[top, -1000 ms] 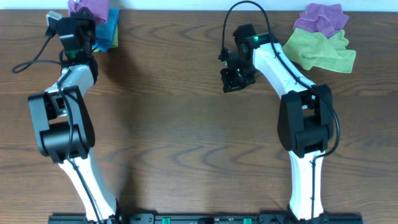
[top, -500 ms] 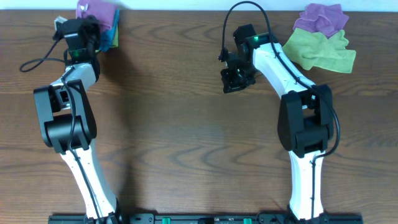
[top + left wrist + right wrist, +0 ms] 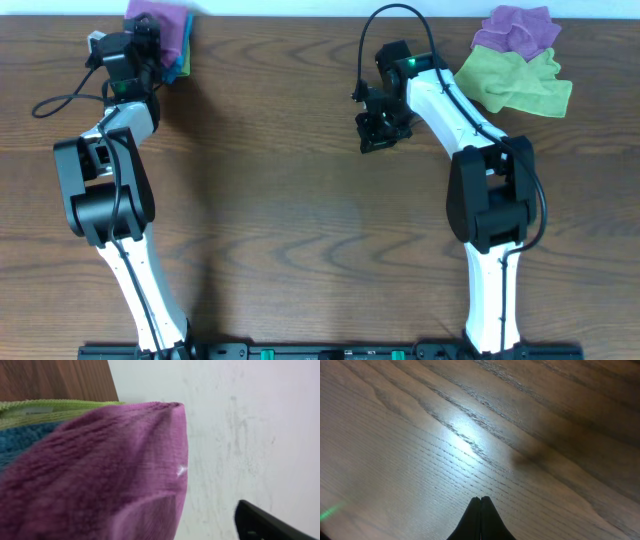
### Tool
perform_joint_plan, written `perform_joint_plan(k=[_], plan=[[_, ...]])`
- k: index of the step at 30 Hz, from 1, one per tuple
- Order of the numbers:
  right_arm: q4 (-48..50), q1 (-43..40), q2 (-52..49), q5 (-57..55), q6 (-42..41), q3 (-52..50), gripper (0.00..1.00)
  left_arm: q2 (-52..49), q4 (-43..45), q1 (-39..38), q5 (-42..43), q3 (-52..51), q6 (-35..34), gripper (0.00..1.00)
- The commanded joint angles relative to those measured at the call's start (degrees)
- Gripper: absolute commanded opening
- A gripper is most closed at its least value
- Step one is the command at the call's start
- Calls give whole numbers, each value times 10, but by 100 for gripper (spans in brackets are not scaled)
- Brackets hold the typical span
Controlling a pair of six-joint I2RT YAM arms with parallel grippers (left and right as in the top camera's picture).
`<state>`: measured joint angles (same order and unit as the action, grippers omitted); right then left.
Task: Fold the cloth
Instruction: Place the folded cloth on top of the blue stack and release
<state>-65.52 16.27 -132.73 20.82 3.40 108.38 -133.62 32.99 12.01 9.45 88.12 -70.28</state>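
Note:
A folded purple cloth (image 3: 162,22) tops a small stack at the table's back left corner, over a blue cloth (image 3: 181,64). In the left wrist view the purple cloth (image 3: 100,475) fills the left side, with blue (image 3: 20,440) and green (image 3: 50,407) layers under it. My left gripper (image 3: 148,45) sits at this stack, open. Only one black finger (image 3: 265,525) shows, well apart from the cloth. My right gripper (image 3: 382,130) hangs shut over bare wood, its tips (image 3: 480,498) pressed together, holding nothing.
A crumpled purple cloth (image 3: 516,28) and a crumpled green cloth (image 3: 515,78) lie at the back right. The stack reaches the table's back edge, with a white surface (image 3: 240,435) beyond it. A black cable (image 3: 60,95) loops left of the left arm.
The left arm shifted the purple cloth slightly right on the stack, covering most of the blue one, and its jaws now stand apart. The right arm has not moved.

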Motion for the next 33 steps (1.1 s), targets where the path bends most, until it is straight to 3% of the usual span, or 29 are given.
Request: perform_joint_plan(k=[1,33], plan=[[-2,3,12,4,5,11,1,-2,1,7,24,12,3,95],[-22,3,12,4,5,11,2,7,-26,90,334,12,5,95]])
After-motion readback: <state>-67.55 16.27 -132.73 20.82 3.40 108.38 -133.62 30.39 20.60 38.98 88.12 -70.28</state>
